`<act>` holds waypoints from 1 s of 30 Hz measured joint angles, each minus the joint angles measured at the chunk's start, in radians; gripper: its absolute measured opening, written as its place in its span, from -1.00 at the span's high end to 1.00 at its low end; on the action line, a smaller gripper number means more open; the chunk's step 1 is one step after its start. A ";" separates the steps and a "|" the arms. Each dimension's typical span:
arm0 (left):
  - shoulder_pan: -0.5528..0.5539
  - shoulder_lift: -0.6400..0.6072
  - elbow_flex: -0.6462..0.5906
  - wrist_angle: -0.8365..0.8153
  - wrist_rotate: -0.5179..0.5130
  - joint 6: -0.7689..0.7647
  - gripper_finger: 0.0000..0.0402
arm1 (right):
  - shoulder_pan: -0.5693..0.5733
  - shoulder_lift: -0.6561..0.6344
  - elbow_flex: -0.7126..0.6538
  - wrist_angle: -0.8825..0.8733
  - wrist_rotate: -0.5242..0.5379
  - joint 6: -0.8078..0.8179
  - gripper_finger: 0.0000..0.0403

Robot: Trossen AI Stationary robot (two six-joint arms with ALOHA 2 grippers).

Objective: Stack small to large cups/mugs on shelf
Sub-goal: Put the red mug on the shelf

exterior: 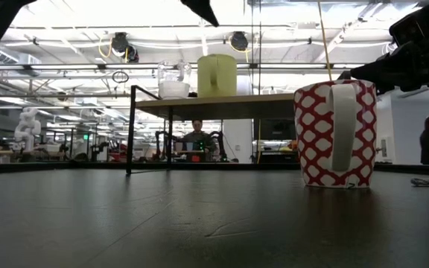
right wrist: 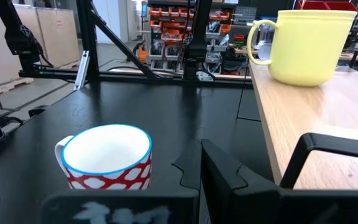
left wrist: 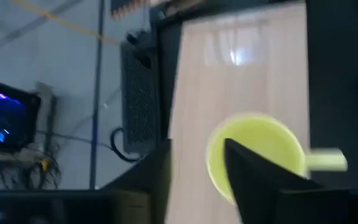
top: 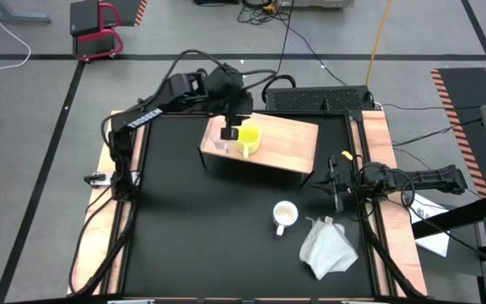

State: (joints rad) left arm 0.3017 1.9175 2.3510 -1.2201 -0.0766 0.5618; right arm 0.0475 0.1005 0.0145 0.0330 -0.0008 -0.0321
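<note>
I see the yellow mug (top: 249,139) standing upright on the shelf (top: 289,139), with the clear glass cup (top: 219,145) just to its left. My left gripper (top: 229,131) hangs over those two, fingers released and holding nothing. The red-and-white patterned mug (top: 284,216) sits on the black table (top: 201,236) nearer me, beside a white cloth (top: 327,247). My right gripper (top: 334,179) waits by the shelf's right end; I cannot tell its jaw state.

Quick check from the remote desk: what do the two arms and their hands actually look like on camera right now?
Both arms are dark, nearly black, built of jointed segments. The left arm carries a white label strip with dark markings along one link, and black cables loop around its wrist. The right arm is similar, with ribbed dark housing. The left hand and the right hand end in two flat, angular black fingers.
</note>
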 joint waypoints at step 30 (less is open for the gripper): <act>0.040 -0.336 -0.245 -0.091 0.054 -0.089 1.00 | 0.000 0.012 0.000 -0.001 -0.004 0.021 1.00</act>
State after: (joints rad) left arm 0.3417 1.5813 2.1058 -1.3116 -0.0223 0.4729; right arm 0.0478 0.1127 0.0146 0.0322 -0.0044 -0.0114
